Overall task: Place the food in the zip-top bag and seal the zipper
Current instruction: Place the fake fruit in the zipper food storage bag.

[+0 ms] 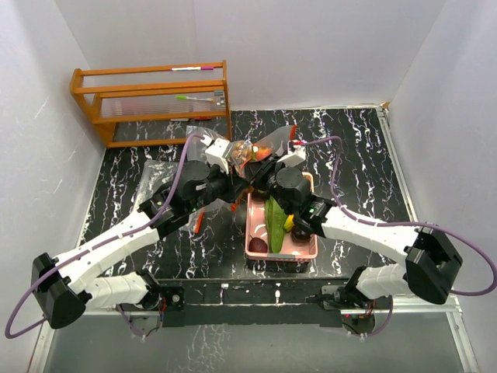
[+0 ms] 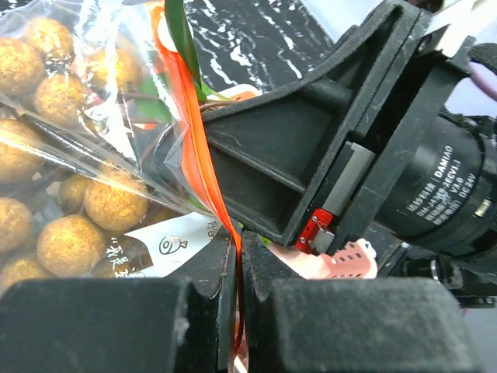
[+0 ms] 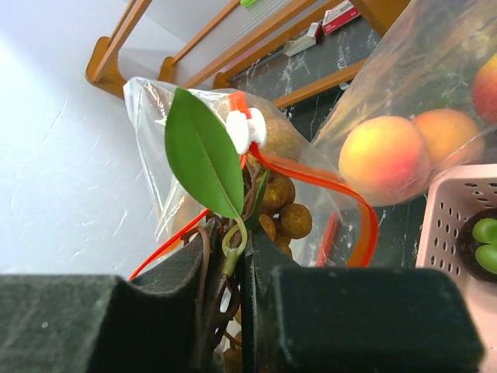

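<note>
Above the table's middle my two grippers meet at the clear zip-top bag (image 1: pixel 250 150). My left gripper (image 2: pixel 239 256) is shut on the bag's orange zipper strip (image 2: pixel 203 159). Tan longans (image 2: pixel 70 241) show through the plastic. My right gripper (image 3: pixel 241 249) is shut on the brown stems of the longan bunch (image 3: pixel 283 210), whose green leaf (image 3: pixel 202 151) stands up beside the white slider (image 3: pixel 245 128). Orange-red round fruits (image 3: pixel 384 159) lie behind clear plastic. In the pink basket (image 1: pixel 252 225) lie green cucumbers (image 1: pixel 274 217), a banana (image 1: pixel 289 223) and dark purple fruits (image 1: pixel 258 246).
A wooden rack (image 1: pixel 151 101) stands at the back left. A second sheet of clear plastic (image 1: pixel 155 179) lies flat on the black marbled table under the left arm. White walls close in the left, right and back.
</note>
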